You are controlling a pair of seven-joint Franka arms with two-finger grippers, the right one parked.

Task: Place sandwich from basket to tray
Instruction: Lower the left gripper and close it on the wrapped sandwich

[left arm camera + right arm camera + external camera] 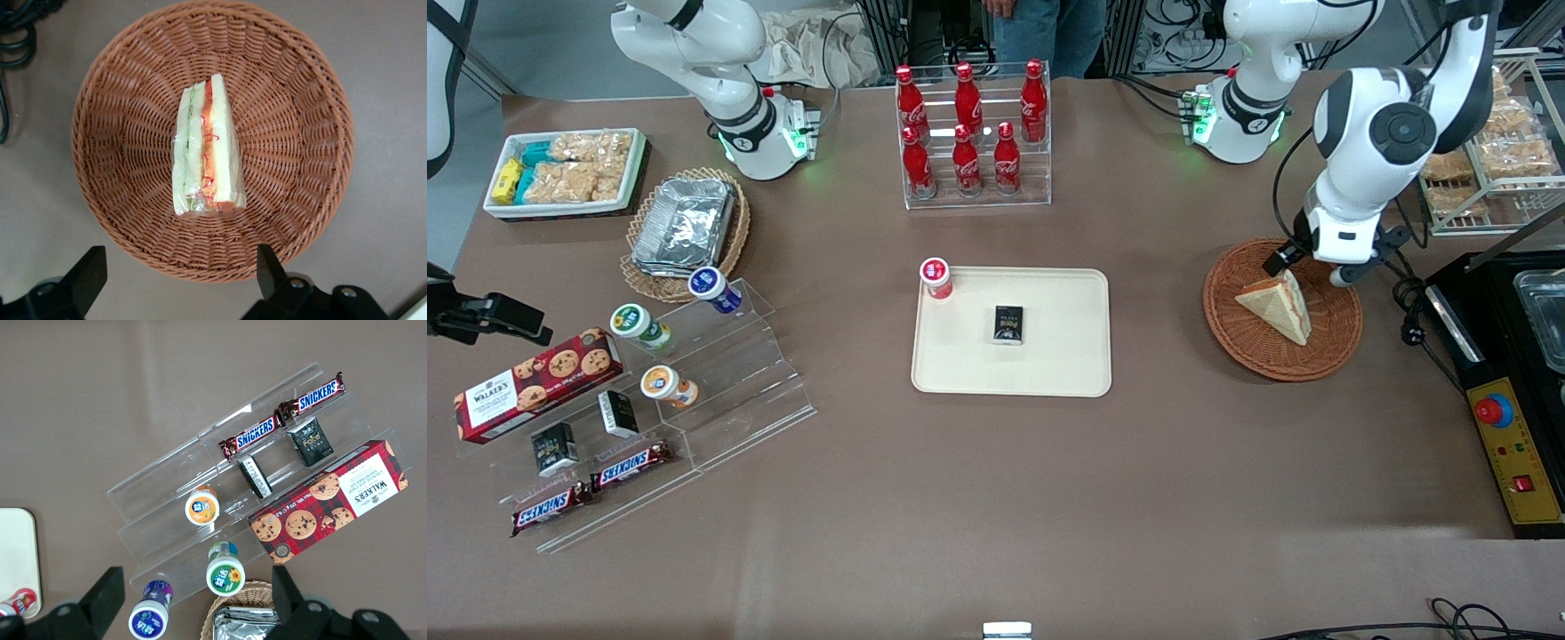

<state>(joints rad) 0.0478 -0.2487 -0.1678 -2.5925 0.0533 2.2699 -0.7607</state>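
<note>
The sandwich (pixel 1279 307), a plastic-wrapped wedge of pale bread, lies in the round reddish-brown basket (pixel 1227 331) toward the working arm's end of the table. In the left wrist view the sandwich (pixel 205 153) shows red, orange and green filling at its cut edge in the middle of the basket (pixel 120 100). My gripper (pixel 1312 268) hangs open above the basket's rim, farther from the front camera than the sandwich. The gripper (pixel 179 261) has nothing between its fingers. The cream-beige tray (pixel 1067 360) lies flat at the table's middle.
A red-capped small bottle (pixel 935 277) and a small black box (pixel 1008 324) stand on the tray. Beside the basket are a black control box (pixel 1507 444) and a wire snack rack (pixel 1494 151). A cola bottle rack (pixel 971 133) stands farther back; an acrylic display (pixel 720 373) sits toward the parked arm's end.
</note>
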